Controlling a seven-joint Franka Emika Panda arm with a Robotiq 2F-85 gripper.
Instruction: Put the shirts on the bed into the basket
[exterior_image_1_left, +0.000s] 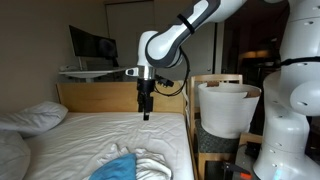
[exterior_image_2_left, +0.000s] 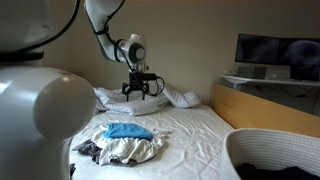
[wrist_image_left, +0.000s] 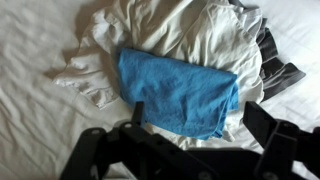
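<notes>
The shirts lie in one heap on the bed's white sheet (exterior_image_2_left: 200, 135). A bright blue shirt (wrist_image_left: 180, 88) lies on top of a white shirt (wrist_image_left: 165, 25), and a dark grey one (wrist_image_left: 272, 62) shows at the heap's edge. The heap (exterior_image_2_left: 125, 145) also shows in both exterior views (exterior_image_1_left: 130, 165). My gripper (exterior_image_1_left: 146, 112) hangs open well above the bed, pointing down, with nothing between its fingers. In the wrist view the gripper (wrist_image_left: 200, 112) frames the blue shirt from above. The white basket (exterior_image_1_left: 228, 108) stands beside the bed; its rim (exterior_image_2_left: 262, 140) is in the near corner.
White pillows (exterior_image_2_left: 180, 97) lie by the wooden headboard (exterior_image_1_left: 100, 97), and another pillow (exterior_image_1_left: 35, 117) lies at the bed's side. A desk with a monitor (exterior_image_1_left: 90, 47) stands behind the headboard. The robot's white body (exterior_image_1_left: 295, 110) rises next to the basket.
</notes>
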